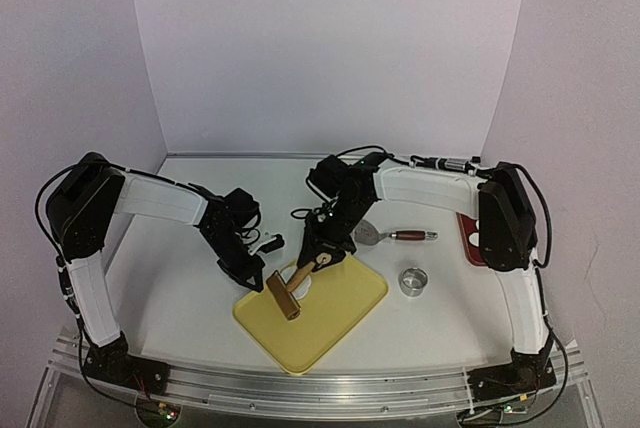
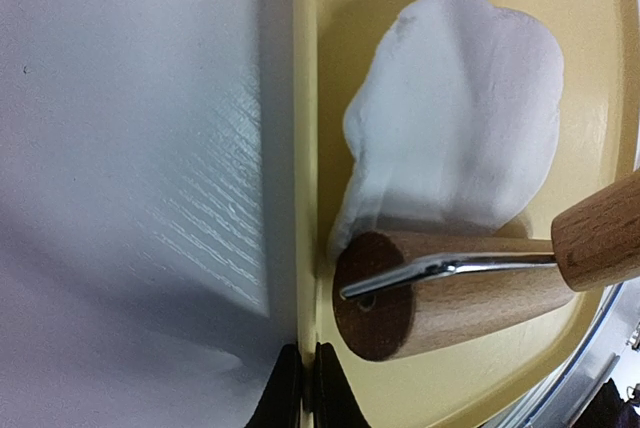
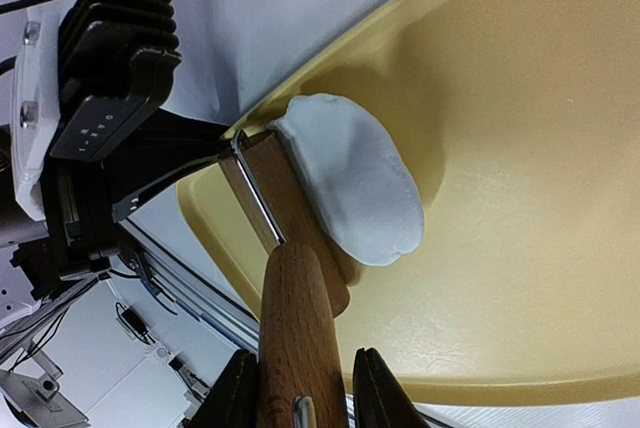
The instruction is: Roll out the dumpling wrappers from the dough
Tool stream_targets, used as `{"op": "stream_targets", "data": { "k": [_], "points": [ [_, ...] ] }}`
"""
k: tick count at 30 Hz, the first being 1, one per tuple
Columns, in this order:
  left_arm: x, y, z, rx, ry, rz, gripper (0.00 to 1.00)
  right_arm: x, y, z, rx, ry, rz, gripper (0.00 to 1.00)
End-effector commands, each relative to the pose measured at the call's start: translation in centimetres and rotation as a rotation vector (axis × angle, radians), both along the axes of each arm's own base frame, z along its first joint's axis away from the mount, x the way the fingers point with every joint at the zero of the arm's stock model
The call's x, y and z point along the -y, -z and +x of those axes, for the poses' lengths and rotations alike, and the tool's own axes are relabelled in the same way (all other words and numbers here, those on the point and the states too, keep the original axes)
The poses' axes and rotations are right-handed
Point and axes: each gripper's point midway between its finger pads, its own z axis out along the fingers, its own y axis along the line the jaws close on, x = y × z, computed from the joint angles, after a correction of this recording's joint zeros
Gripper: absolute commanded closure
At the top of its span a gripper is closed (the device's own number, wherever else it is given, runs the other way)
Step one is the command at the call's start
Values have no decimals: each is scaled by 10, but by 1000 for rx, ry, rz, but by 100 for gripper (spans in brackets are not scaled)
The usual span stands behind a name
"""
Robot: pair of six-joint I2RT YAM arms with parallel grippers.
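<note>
A flattened, irregular white dough (image 2: 460, 108) patch lies in the left corner of the yellow tray (image 1: 345, 318). A wooden roller (image 1: 283, 295) rests on the tray floor against the dough's edge (image 3: 355, 178). My right gripper (image 3: 300, 398) is shut on the roller's wooden handle (image 3: 300, 328), reaching in from the far side (image 1: 322, 253). My left gripper (image 2: 303, 393) is shut on the tray's rim (image 2: 305, 148) at its left corner (image 1: 250, 283). Some dumpling wrappers are in view.
A metal ring cutter (image 1: 412, 280) stands on the table right of the tray. Behind it lies a metal scraper with a dark red handle (image 1: 395, 236). A red dish (image 1: 470, 238) sits by the right arm.
</note>
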Motion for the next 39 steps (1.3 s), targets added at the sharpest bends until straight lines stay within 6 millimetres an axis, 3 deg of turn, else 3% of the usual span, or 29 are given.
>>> {"op": "stream_targets", "data": {
  "k": [1, 7, 10, 17, 27, 39],
  "points": [
    [13, -12, -2, 4, 44, -51, 100, 92, 84, -30, -65, 11, -502, 100],
    [12, -12, -3, 11, 44, -49, 100, 119, 73, -20, -55, 59, -530, 100],
    [12, -12, -2, 10, 44, -50, 100, 117, 75, -21, -68, 45, -521, 100],
    [12, -11, -2, 9, 43, -50, 100, 90, 95, -43, -102, -28, -526, 100],
    [12, -11, -2, 10, 43, -47, 100, 107, 106, -58, -134, -38, -590, 100],
    [12, -9, -2, 9, 44, -43, 100, 106, 115, -65, -161, -51, -601, 100]
  ]
}}
